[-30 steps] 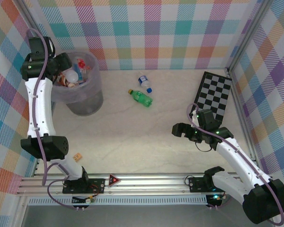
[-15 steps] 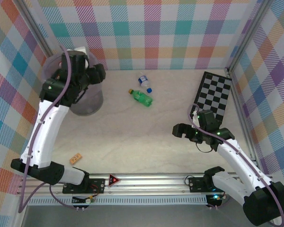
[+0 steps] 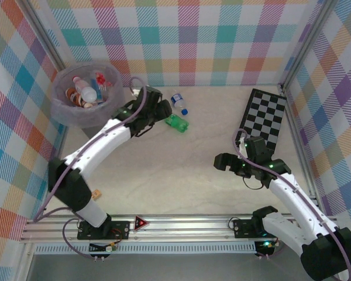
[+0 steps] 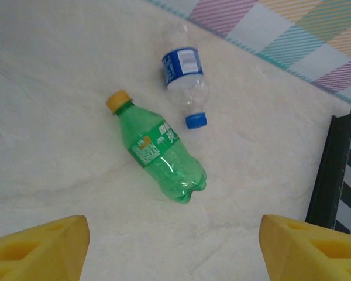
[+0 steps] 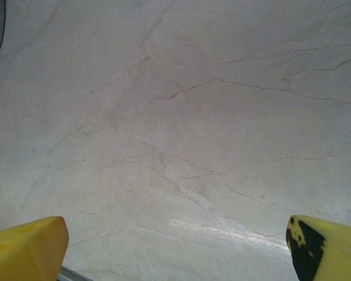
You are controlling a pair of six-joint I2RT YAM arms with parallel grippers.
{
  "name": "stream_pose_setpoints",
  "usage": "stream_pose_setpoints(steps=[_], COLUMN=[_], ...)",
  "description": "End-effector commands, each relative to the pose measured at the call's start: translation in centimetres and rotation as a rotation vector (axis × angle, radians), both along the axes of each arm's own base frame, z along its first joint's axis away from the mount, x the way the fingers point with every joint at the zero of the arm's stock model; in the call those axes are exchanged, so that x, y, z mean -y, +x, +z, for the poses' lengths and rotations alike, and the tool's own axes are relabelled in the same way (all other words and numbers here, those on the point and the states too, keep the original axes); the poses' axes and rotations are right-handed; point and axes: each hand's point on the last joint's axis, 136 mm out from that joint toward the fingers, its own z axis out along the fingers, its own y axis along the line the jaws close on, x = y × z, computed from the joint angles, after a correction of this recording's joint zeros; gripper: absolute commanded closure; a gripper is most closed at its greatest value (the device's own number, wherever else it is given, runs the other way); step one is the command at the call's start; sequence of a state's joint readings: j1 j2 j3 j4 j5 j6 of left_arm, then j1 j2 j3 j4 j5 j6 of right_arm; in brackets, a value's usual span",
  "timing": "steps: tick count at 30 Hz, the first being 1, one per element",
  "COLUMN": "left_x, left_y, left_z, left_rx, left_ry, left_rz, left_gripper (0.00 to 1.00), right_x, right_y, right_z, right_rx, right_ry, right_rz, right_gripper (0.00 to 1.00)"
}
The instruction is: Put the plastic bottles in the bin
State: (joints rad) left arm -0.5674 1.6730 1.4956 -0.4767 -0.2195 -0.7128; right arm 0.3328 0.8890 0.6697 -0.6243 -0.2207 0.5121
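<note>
Left gripper (image 4: 174, 250), jaws spread wide: the green bottle (image 4: 162, 155) lies ahead, with bare table (image 4: 58, 146) along both its long sides. The clear bottle (image 4: 184, 79) crowds its neck end, cap just beside it. The checkerboard (image 4: 342, 175) walls off the right. Under my right gripper (image 5: 175, 246) there is only bare tabletop.

glossy green plastic bottle (image 4: 162, 155), smooth marbled table (image 5: 181, 117)

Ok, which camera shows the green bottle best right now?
Left wrist. The green bottle lies whole and unobstructed there, yellow cap to base, ahead of the open left claw. In the top external view the left claw covers its cap end, leaving the base half visible.
</note>
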Motion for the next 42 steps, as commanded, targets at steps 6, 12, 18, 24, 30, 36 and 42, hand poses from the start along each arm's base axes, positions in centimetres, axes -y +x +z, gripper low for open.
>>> stream_pose_setpoints(steps=[6,12,18,24,30,36,42], left_x=[3.5,4.6,5.5,7.0,6.9,6.8,6.6], left_y=[3.8,5.3,6.4,7.4,7.4,7.1,6.8], left_z=[-5.6,-10.4,-13.3,-15.0,-16.2,-16.0,-15.5], left_rx=[-0.063,-0.132,-0.173,-0.209,-0.229,-0.234,-0.228], left_ry=[-0.167,-0.151,-0.144,-0.118,-0.104,-0.106,-0.105], left_rz=[0.102,0.117,0.118,0.058,0.064,0.063,0.061], left_gripper=[0.13,0.02,0.0,0.04,0.26,0.37,0.42], right_x=[0.8,0.9,1.4,1.1,1.0,0.9,0.9], right_y=[-0.5,-0.9,-1.4,-1.4,-1.3,-1.2,-1.2], right_z=[1.0,1.2,1.2,1.0,1.1,0.9,0.8], right_rx=[0.027,0.028,0.028,0.019,0.019,0.017,0.016], right_ry=[-0.017,-0.013,-0.038,-0.031,-0.027,-0.027,-0.026], right_rz=[-0.021,-0.018,-0.017,-0.003,0.001,0.001,0.001], right_gripper=[0.04,0.04,0.04,0.04,0.04,0.04,0.04])
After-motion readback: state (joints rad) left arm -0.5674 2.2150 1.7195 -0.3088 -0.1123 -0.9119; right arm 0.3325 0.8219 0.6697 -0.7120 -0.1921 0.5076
